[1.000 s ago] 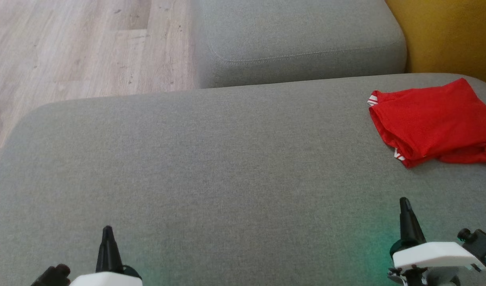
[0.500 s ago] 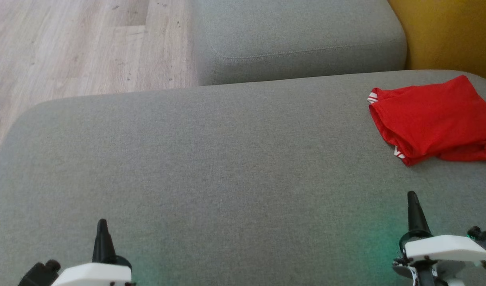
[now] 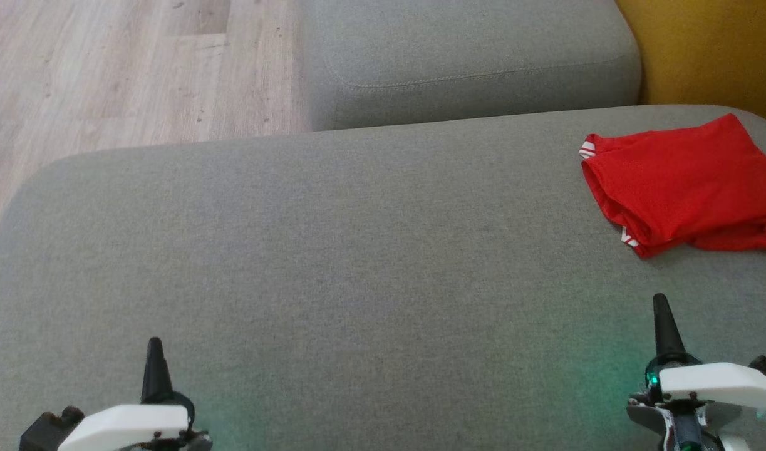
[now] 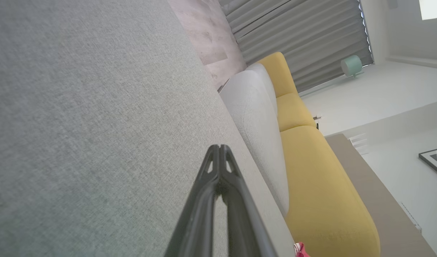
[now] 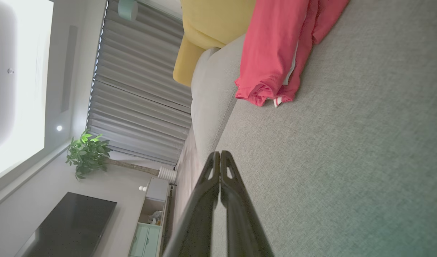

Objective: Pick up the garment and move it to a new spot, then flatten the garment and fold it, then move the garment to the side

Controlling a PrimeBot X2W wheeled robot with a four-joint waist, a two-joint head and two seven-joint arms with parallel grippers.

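Garment (image 3: 683,181): red, folded into a compact stack, lying at the far right of the grey sofa cushion (image 3: 357,250).
Left end effector (image 4: 219,151): fingers pressed together, empty, over bare cushion, well apart from garment.
Right end effector (image 5: 219,155): fingers pressed together, empty, near garment, not touching.
Progress: apparently folded and set aside already; little or nothing left, judging by the lie.

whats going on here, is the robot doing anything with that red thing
Nothing is being handled at this moment. The red garment lies loosely folded on the grey sofa cushion, off to the robot's right. The left tool and the right tool are both shut and empty, low over the cushion and apart from the garment. The right one is nearer to it.
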